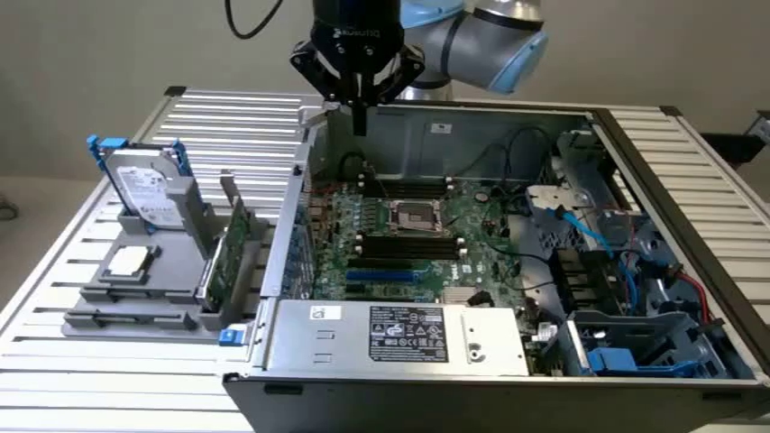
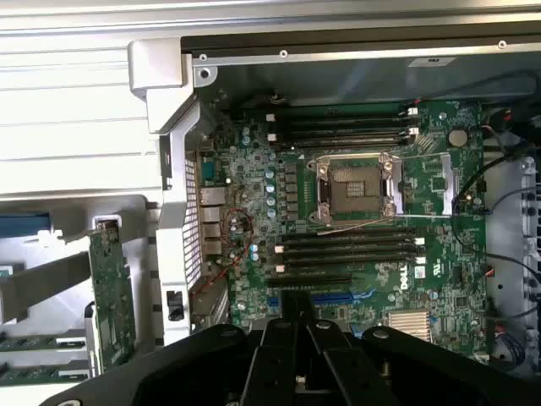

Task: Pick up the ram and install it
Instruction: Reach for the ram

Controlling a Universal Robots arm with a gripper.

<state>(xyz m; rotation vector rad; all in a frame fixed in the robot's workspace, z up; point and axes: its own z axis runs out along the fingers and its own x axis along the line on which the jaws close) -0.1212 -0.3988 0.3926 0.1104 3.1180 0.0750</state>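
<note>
My gripper (image 1: 357, 124) hangs shut with nothing between its fingers, above the back left corner of the open computer case (image 1: 398, 338). From the wrist, its black fingertips (image 2: 296, 309) hover over the green motherboard (image 2: 254, 211). The board's long black slots (image 2: 347, 249) lie beside the CPU socket (image 2: 355, 186). Two slim green strips (image 2: 25, 342) that look like the ram lie in the grey holder (image 1: 132, 298), outside the case on the exterior view's left. They are well apart from the gripper.
The holder also carries an upright hard drive (image 1: 151, 194), a CPU chip (image 1: 126, 262) and a tall green expansion card (image 1: 229, 257). Inside the case are the power supply (image 1: 409, 334), cables (image 1: 590, 225) and blue drive bays (image 1: 626, 356). The case walls rise around the motherboard.
</note>
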